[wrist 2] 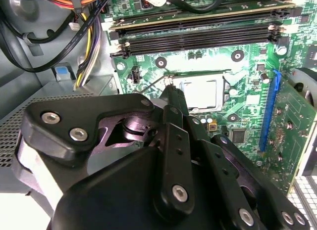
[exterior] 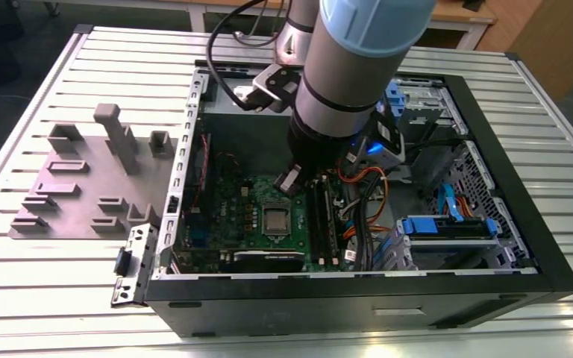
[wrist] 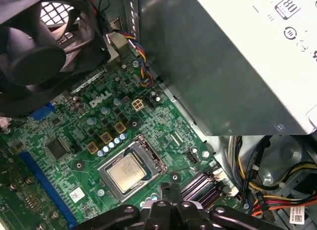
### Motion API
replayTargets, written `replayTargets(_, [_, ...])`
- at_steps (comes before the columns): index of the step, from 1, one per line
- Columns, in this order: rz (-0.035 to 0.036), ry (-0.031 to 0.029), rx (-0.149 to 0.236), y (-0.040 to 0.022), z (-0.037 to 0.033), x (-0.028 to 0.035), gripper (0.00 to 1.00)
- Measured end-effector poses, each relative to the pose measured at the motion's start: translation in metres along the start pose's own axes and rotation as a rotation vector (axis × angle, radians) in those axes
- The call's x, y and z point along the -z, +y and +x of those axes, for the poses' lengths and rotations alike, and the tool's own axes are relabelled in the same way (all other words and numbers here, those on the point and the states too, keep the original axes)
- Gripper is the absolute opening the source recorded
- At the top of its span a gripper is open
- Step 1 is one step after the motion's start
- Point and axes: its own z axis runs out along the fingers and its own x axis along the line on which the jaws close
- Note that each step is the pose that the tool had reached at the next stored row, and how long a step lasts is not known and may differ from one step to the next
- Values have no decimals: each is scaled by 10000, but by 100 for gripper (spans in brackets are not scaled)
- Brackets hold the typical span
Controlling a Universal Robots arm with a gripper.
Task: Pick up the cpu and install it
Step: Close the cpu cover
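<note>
The cpu [wrist: 126, 171], a flat silvery square, lies in its metal socket frame [wrist: 148, 150] on the green motherboard [wrist: 94, 141] inside the open black computer case [exterior: 525, 246]. The black gripper [wrist 2: 171, 94] hangs just above the frame, fingers pressed together, holding nothing. A grey box [wrist: 223, 67] stands nearby.

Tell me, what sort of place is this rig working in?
Likely a lab or workshop test bench: an open desktop computer case lies on a slatted metal table, beside a grey fixture block, wooden furniture behind.
</note>
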Motion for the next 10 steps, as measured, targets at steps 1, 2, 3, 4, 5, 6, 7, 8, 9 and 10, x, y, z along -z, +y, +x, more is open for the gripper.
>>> replayTargets(1, [0,0,-1,-3,4,1,11])
replayTargets(2, [0,0,0,-5,7,1,11])
replayTargets(3, [0,0,-1,-7,9,2,11])
replayTargets(4, [0,1,0,-9,11,2,11])
replayTargets(5, [0,0,0,-10,13,3,11])
replayTargets(6, [0,0,1,-12,15,3,11])
replayTargets(7, [0,0,1,-12,15,3,11])
replayTargets(8, [0,0,1,-12,15,3,11])
replayTargets(9, [0,0,4,-12,15,3,11])
replayTargets(10, [-1,1,7,-12,15,3,11])
